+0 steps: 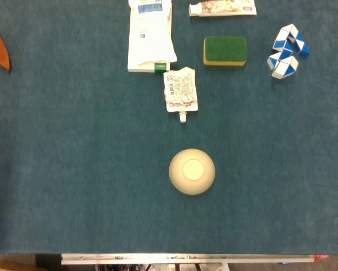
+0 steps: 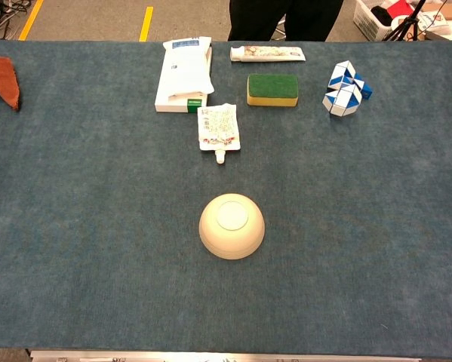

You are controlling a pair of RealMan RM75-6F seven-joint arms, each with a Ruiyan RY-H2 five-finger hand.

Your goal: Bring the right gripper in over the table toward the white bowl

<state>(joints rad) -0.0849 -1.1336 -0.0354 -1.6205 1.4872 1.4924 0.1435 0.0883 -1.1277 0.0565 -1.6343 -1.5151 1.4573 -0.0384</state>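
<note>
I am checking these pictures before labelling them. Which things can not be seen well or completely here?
- Both robot hands: in neither view.
- White bowl: upside down, so its inside is hidden in both views.
- Brown cloth: cut by the left edge in both views.
- Toothpaste tube: top cut by the head view's upper edge.
- Print on the pouch and white box: too small to read.

- White box point(image 2: 183, 74) flat at the far side of the blue worktop point(image 2: 75, 211).
- Spouted pouch point(image 2: 219, 128) just before it.
- Tube point(image 2: 267, 53) behind green sponge point(image 2: 272, 89).
- Blue-white twist puzzle point(image 2: 345, 88) right.
- Rust cloth point(image 2: 2, 81) far left.
</note>
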